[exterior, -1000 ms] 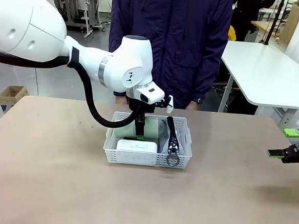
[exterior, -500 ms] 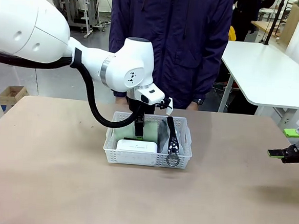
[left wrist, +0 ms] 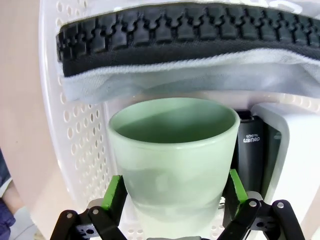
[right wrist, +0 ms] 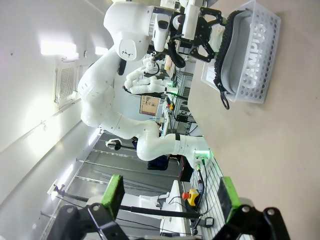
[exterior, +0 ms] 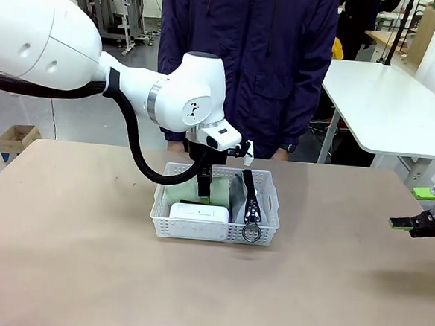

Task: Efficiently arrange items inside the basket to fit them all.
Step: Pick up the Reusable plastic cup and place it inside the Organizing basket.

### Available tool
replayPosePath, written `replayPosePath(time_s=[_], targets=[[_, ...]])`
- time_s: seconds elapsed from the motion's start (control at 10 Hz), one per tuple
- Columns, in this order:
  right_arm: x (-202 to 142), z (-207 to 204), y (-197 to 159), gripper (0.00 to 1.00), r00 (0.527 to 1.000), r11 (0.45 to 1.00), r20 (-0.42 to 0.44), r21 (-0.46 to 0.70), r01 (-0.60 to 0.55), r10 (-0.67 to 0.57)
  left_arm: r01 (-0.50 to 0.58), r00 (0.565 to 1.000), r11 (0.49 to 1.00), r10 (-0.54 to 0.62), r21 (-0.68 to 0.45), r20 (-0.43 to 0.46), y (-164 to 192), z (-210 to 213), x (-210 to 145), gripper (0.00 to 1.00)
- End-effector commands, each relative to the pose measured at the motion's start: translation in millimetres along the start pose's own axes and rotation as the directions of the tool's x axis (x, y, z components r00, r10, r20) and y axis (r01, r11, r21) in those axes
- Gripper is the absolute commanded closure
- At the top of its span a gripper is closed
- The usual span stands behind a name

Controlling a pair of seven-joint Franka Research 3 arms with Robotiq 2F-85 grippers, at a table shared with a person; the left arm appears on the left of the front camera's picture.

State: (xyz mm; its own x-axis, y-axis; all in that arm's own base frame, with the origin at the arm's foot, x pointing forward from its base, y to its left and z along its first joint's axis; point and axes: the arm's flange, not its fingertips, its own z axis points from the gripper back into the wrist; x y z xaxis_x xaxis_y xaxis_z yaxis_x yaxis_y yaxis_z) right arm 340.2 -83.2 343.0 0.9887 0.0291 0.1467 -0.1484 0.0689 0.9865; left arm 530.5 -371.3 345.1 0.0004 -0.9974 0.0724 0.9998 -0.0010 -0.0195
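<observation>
While the left gripper (left wrist: 172,200) sits wide around the pale green cup (left wrist: 172,155) in the basket (exterior: 214,228), 12 o'clock from the white box (exterior: 199,212), it should lift straight w/o tipping it; right gripper (exterior: 425,210) open.

The white rectangular plastic basket with perforated sides (right wrist: 248,55) carries the word "CAMPUS" in large raised white capitals along one wall, read in the right wrist view, where the letters stand sideways. In the left wrist view, small white print that seems to read "deli" or similar sits on the black stapler (left wrist: 250,155), at about three o'clock from the pale green plastic cup (left wrist: 172,160); it is too small to be sure of.
</observation>
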Motion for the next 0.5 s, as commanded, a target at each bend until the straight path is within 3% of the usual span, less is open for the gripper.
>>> replayPosePath(time_s=[0.0,0.2,0.4], targets=[[-4,2,2,0.0,1.0,1.0,-0.014,0.004,-0.017,0.017,0.042,0.995,0.999,-0.04,-0.022,0.089,-16,27,-13,0.0],[-4,2,2,0.0,1.0,1.0,-0.014,0.004,-0.017,0.017,0.009,0.967,1.0,-0.015,0.024,0.255,-43,83,-41,0.0],[-4,2,2,0.0,1.0,1.0,-0.014,0.004,-0.017,0.017,-0.037,0.888,0.998,0.013,0.043,0.46,-74,140,-94,0.0]])
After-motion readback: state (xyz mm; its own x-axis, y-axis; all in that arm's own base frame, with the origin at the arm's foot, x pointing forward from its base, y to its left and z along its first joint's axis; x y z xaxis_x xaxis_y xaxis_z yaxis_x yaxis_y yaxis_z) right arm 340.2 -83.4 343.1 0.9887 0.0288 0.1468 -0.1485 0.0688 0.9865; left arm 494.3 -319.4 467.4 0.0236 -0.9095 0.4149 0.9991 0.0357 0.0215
